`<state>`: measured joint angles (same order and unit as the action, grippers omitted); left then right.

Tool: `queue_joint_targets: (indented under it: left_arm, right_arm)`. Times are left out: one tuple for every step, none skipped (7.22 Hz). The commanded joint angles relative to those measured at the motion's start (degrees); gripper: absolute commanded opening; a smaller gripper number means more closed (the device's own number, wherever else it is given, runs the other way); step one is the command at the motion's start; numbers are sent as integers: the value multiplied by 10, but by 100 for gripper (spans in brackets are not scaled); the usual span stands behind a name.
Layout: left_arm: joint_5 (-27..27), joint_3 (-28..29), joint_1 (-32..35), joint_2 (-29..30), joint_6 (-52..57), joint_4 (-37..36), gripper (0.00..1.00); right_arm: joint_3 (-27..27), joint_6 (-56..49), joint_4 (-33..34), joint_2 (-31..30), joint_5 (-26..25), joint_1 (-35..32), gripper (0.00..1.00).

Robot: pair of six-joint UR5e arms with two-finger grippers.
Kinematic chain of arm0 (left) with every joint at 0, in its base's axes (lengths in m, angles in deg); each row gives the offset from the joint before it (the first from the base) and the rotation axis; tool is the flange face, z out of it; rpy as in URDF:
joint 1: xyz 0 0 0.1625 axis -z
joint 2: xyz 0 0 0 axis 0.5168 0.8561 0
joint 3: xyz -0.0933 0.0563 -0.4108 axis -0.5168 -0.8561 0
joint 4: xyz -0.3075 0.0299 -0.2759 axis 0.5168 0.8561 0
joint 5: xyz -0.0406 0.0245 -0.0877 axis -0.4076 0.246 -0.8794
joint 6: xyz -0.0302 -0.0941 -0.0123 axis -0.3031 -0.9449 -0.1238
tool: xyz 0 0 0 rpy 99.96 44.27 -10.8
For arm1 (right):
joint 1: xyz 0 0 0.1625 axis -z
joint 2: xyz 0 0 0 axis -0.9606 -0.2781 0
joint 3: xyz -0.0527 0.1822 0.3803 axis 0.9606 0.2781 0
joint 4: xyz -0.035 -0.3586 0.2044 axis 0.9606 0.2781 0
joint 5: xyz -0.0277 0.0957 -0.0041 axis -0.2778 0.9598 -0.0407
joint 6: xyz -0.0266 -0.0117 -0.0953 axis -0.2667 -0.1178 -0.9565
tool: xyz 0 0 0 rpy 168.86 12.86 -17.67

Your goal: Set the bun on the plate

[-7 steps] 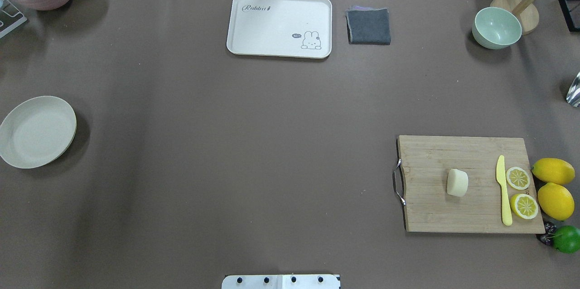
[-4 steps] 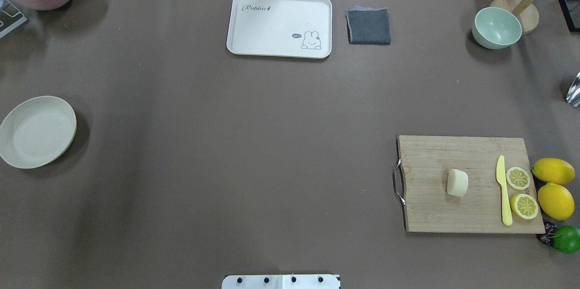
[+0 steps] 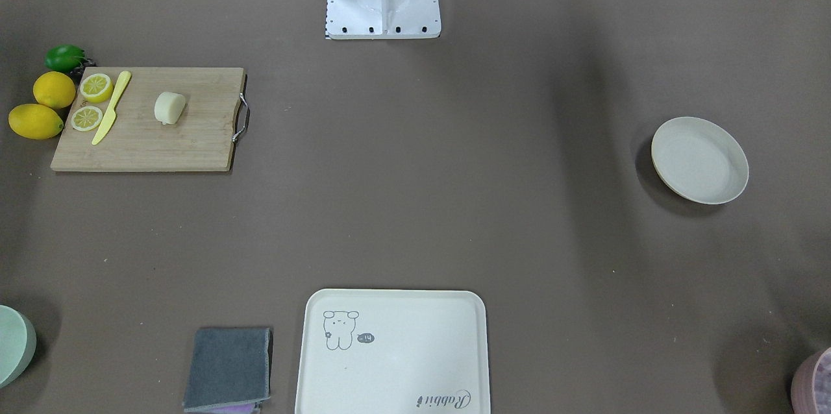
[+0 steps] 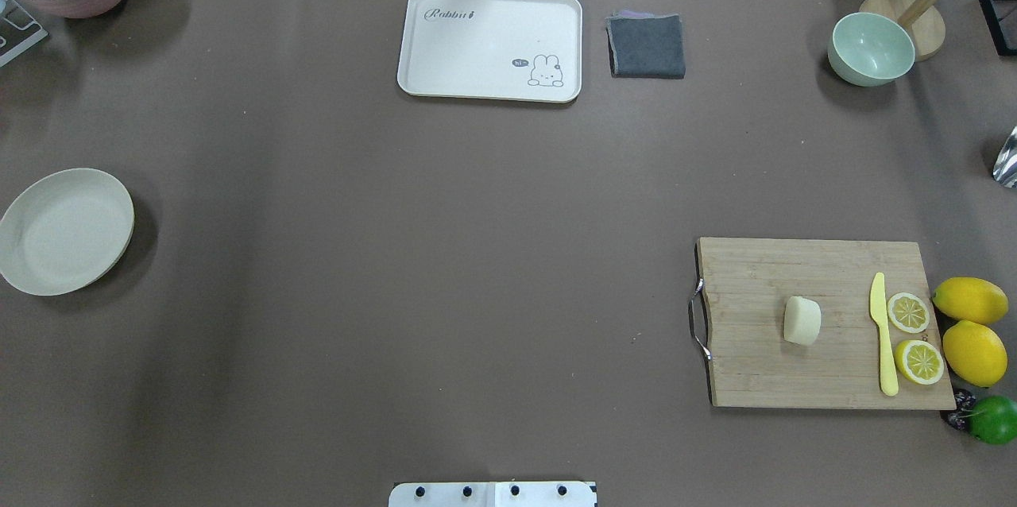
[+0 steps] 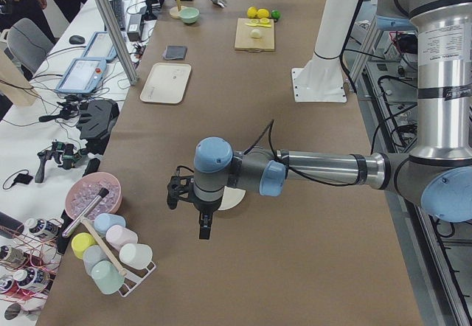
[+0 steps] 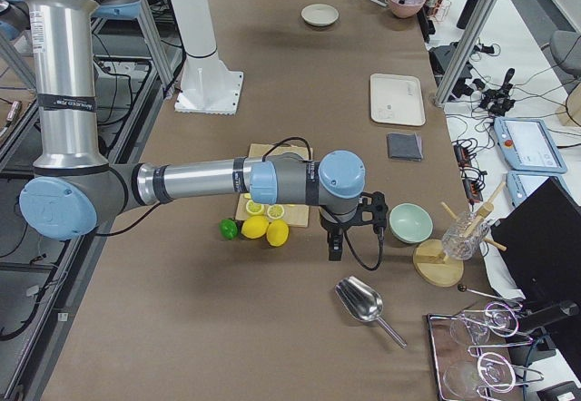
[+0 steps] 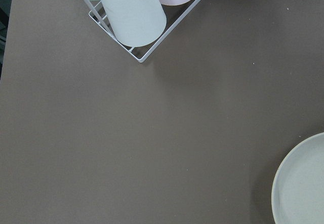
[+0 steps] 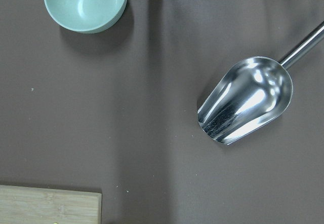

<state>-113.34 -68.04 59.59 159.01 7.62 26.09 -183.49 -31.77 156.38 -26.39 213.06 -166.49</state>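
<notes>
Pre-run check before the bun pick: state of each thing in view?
bun: on cutting board, untouched
plate: upright, empty
tray: flat, empty
green bowl: upright, empty
cloth: folded
knife: flat on cutting board
left hand: above table by plate, opening unclear
right hand: above table near scoop, opening unclear

Silver tubular arms (image 5: pixel 324 170) — pale-blue joint caps (image 5: pixel 214 156), black bands (image 5: pixel 360 171) — white pedestal (image 5: pixel 324 53).

Brown table (image 4: pixel 477 253); cluttered white desk (image 5: pixel 22 156) alongside
</notes>
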Motion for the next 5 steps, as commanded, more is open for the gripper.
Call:
queue_joint_targets:
  left_arm:
    - [0, 0, 0, 2, 0, 0, 98]
    - [0, 0, 0, 2, 0, 0, 98]
    - [0, 0, 0, 3, 0, 0, 98]
    - [0, 0, -1, 3, 0, 0, 98]
    - [0, 2, -1, 7, 0, 0, 98]
  right_arm:
    - [0, 1, 0, 2, -1, 0, 100]
    - [0, 0, 1, 1, -1, 0, 100]
    - [0, 0, 1, 0, -1, 0, 100]
    - [1, 1, 1, 1, -1, 1, 100]
    - [0, 1, 1, 2, -1, 1, 100]
